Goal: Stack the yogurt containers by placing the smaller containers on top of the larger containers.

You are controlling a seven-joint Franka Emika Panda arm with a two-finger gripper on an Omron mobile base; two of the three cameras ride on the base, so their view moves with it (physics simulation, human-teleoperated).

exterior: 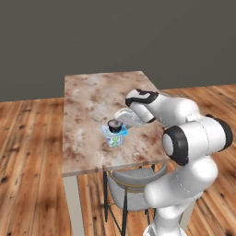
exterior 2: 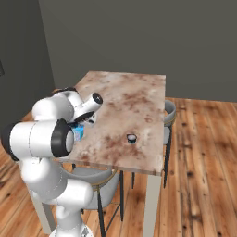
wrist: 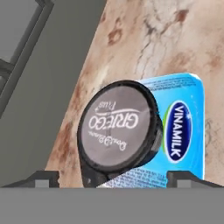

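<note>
A squarish white tub with a light-blue lid (wrist: 186, 127) stands near the table's front edge (exterior: 114, 138). A small dark round cup with a pale grey top (wrist: 119, 131) sits on that lid (exterior: 115, 124), off toward one corner. My gripper (wrist: 113, 179) is open just to the right of it (exterior: 120, 120). Its two fingertips (wrist: 46, 178) stand wide apart without touching the cup. A second, smaller dark cup (exterior 2: 132, 138) stands alone on the table further right. In the right base view my arm hides most of the tub (exterior 2: 78, 133).
The marble-patterned table (exterior: 92, 101) is narrow, and the tub is close to its near edge. A grey chair (exterior: 131, 180) is tucked under that edge, and another chair (exterior 2: 169, 111) stands at the far right side. Wooden floor surrounds the table.
</note>
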